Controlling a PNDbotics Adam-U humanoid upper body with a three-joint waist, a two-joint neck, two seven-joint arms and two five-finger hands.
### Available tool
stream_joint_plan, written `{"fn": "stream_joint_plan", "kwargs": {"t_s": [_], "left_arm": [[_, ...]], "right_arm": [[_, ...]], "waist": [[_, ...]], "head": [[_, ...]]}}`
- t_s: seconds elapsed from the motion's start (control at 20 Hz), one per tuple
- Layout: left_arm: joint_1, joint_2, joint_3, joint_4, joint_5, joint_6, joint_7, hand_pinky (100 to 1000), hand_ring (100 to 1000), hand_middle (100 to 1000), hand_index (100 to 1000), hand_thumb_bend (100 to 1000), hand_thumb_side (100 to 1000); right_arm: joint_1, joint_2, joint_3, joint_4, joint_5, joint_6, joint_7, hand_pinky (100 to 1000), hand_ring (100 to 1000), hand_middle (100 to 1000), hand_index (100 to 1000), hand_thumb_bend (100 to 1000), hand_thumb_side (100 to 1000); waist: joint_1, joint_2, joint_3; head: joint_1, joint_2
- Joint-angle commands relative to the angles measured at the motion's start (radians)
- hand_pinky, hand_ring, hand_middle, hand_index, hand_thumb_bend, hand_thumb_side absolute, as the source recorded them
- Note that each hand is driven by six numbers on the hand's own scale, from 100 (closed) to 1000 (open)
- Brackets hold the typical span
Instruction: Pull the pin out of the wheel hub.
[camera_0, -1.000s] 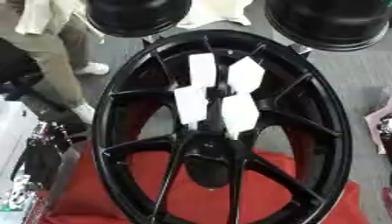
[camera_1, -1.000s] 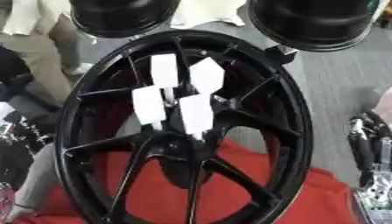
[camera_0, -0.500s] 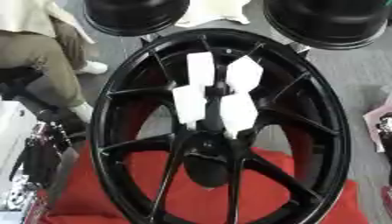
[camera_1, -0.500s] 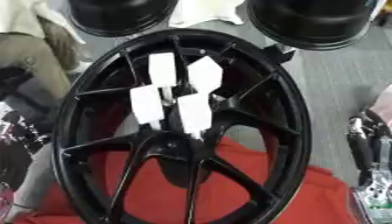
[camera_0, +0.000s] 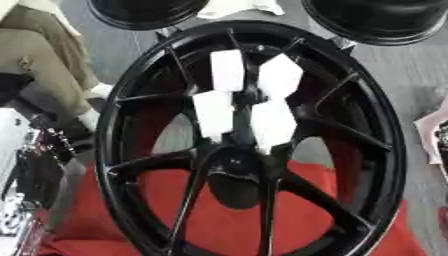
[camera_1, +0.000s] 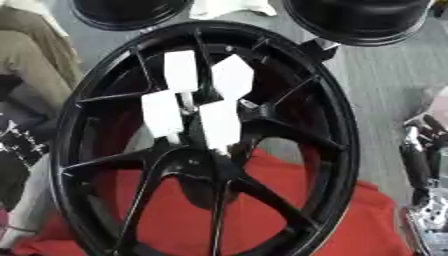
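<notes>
1 black wheel hub w/ 4 white tags, betw. L hand & R hand. Can't tell if hands are open or closed. 1 red cloth under.

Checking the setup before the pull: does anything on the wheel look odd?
Four white tags cover the hub area of the black wheel, with pale stems showing beneath. The wheel lies on a rumpled red cloth. No damage shows.

A black spoked wheel hub stood over a red cloth; four white tags clustered near its centre, and two more black wheels lay at the far edge
</notes>
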Motion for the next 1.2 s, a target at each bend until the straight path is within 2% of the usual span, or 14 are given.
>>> {"fn": "stream_joint_plan", "kwargs": {"t_s": [0.05,0.5,0.75,1.0,1.2], "left_arm": [[-0.002,0.036,0.006,-0.056,0.007,0.008,0.0,749,767,652,811,245,1000],[0.014,0.044,-0.001,-0.113,0.003,0.023,-0.001,749,769,654,811,241,1000],[0.048,0.072,-0.002,-0.209,0.005,0.023,0.006,751,774,660,814,232,1000],[0.086,0.111,0.007,-0.34,0.025,0.028,0.047,755,788,678,821,218,1000],[0.109,0.14,0.007,-0.425,0.025,0.035,0.073,759,813,713,835,206,1000]], "right_arm": [[-0.008,-0.037,-0.012,-0.046,-0.007,-0.008,0.002,824,769,713,888,100,571],[0.005,-0.103,-0.02,-0.147,0.013,0.036,0.013,825,774,719,886,100,523],[0.037,-0.208,-0.023,-0.267,0.029,0.099,0.031,827,779,724,884,100,527],[0.073,-0.314,-0.019,-0.397,0.05,0.181,0.059,828,786,730,880,100,472],[0.078,-0.413,-0.013,-0.489,0.071,0.244,0.097,831,792,736,875,100,470]], "waist": [[0.001,-0.013,-0.002],[-0.005,-0.003,-0.005],[-0.009,0.001,-0.011],[-0.007,0.009,-0.014],[-0.004,0.013,-0.018]], "head": [[-0.001,0.001],[0.003,-0.001],[0.004,-0.002],[0.005,-0.002],[0.007,-0.001]]}}
